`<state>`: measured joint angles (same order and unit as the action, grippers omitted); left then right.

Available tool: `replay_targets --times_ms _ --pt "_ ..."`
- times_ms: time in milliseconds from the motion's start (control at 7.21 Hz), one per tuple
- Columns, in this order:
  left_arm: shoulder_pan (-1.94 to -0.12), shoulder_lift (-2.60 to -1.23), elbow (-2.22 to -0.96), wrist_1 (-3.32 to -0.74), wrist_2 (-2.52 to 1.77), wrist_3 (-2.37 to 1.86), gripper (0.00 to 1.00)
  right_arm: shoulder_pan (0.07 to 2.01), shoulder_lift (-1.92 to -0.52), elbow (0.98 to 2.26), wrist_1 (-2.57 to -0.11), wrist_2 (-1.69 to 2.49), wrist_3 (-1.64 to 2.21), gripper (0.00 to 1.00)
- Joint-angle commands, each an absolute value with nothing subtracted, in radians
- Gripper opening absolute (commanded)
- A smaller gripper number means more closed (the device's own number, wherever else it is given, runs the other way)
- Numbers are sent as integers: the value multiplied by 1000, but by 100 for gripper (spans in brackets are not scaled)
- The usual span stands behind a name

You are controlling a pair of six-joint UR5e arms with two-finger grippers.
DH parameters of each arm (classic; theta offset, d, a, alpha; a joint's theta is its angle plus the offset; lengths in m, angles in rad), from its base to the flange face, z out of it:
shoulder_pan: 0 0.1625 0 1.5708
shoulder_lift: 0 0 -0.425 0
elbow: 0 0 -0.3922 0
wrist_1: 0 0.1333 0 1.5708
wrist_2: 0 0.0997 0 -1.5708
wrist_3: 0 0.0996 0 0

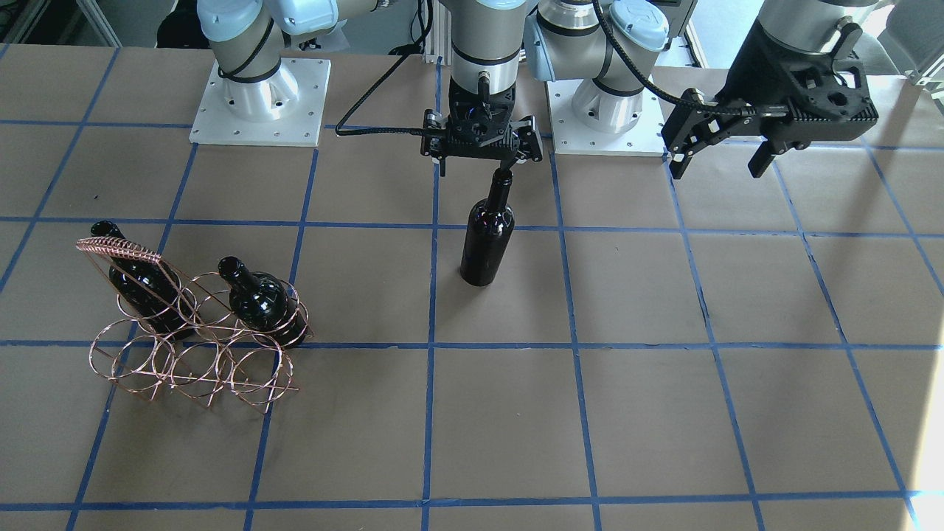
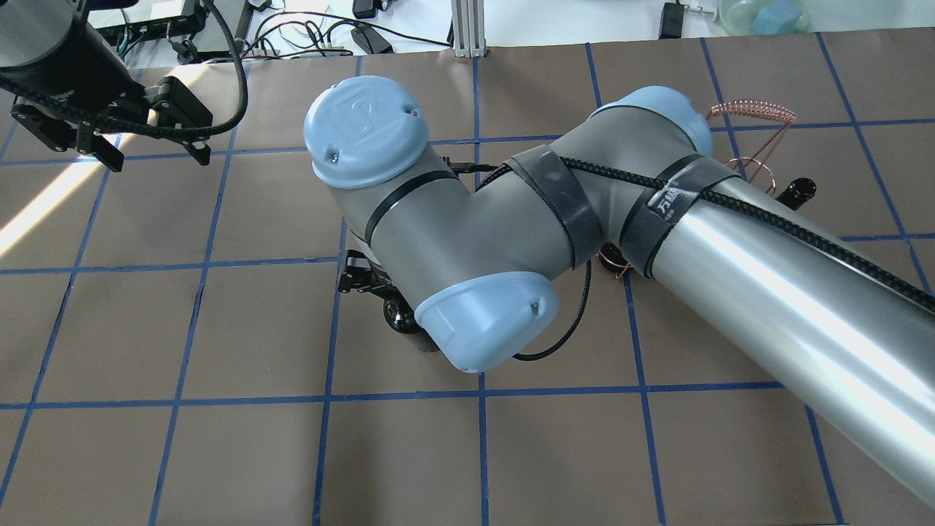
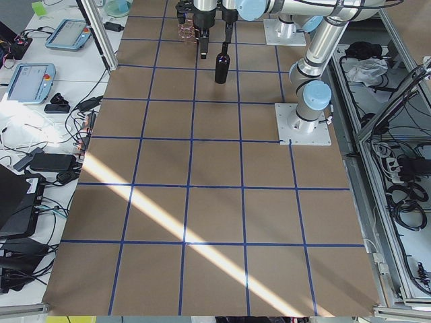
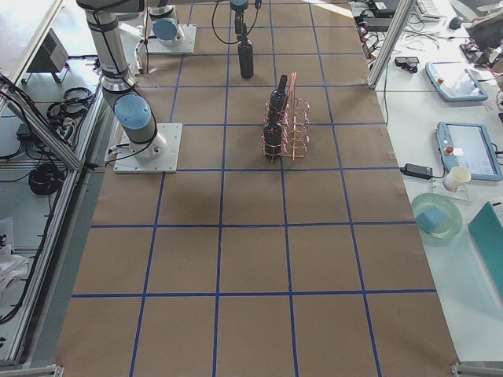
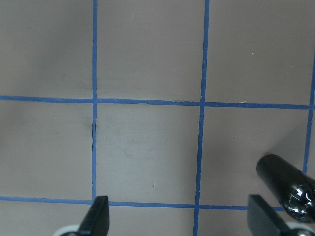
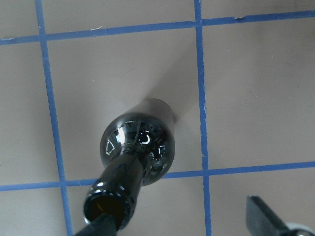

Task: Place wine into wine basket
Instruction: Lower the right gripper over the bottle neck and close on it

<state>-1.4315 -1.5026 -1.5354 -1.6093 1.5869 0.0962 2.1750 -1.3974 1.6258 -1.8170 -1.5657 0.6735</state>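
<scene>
- Brown worktop (image 1: 664, 428), blue tape grid (image 1: 430, 413), sunlit streak (image 3: 168, 217); tablets (image 3: 30, 79) alongside.
- Wine (image 1: 487, 240) upright mid-worktop, well apart from wine basket (image 1: 193, 352).
- Right end effector (image 1: 476, 164) spread over its neck, perhaps touching; left end effector (image 1: 717, 169) spread, empty.

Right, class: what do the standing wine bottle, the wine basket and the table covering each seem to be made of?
The wine bottle looks like dark glass, glossy: sharp highlights on its shoulder. The wine basket looks like thin metal wire with a coppery shine, its loops see-through. The table covering is probably matte brown paper, gridded with blue tape.
</scene>
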Motion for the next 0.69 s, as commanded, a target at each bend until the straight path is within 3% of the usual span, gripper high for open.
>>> replay_targets --times_ms 0,555 --pt "-1431 -1499 -1536 -1609 1589 101 100 2169 -1402 1624 -1809 -1575 664 100" --pt "-1427 -1497 -1536 -1606 1588 101 100 2160 -1431 1623 -1752 -1655 638 100"
